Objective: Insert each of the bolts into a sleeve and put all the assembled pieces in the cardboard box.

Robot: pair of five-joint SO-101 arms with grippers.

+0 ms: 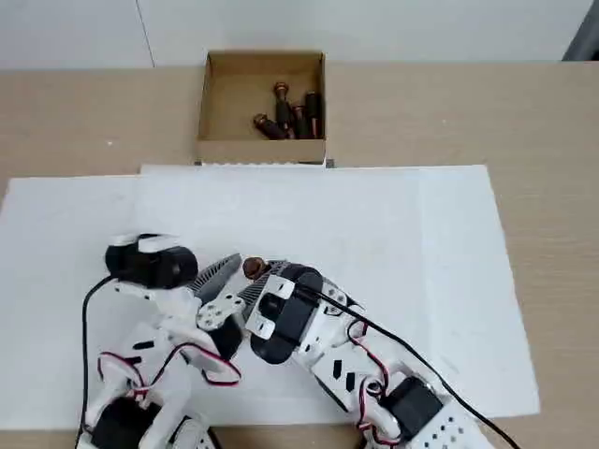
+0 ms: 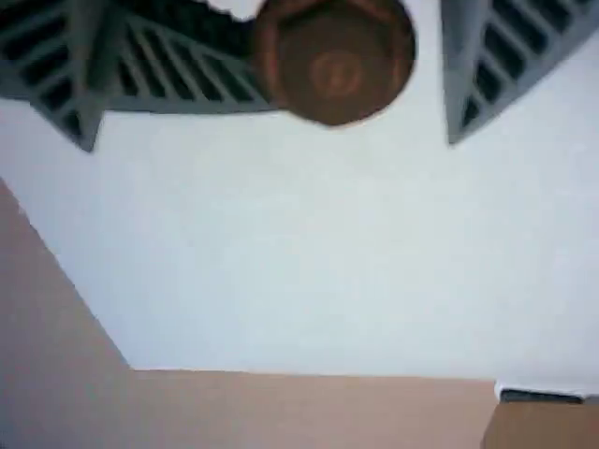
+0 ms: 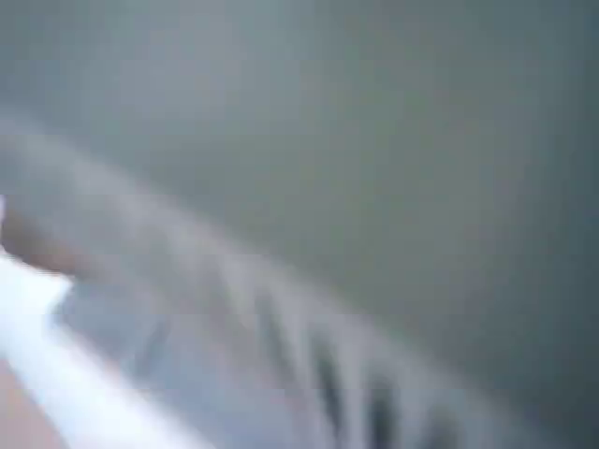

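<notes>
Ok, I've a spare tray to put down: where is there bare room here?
The white sheet is bare across the far part of its right half and in the band between the cardboard box and the arms. The box's left half is free too; assembled pieces lie in its right. Crowded: the sheet's near-left, where the arms meet at a copper piece.

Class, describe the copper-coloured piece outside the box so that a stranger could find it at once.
Start at the white sheet, then look toward the side of it where the two arms meet. The copper-coloured piece sits between their tips, alone, unlike its lookalikes lying together in the cardboard box.
</notes>
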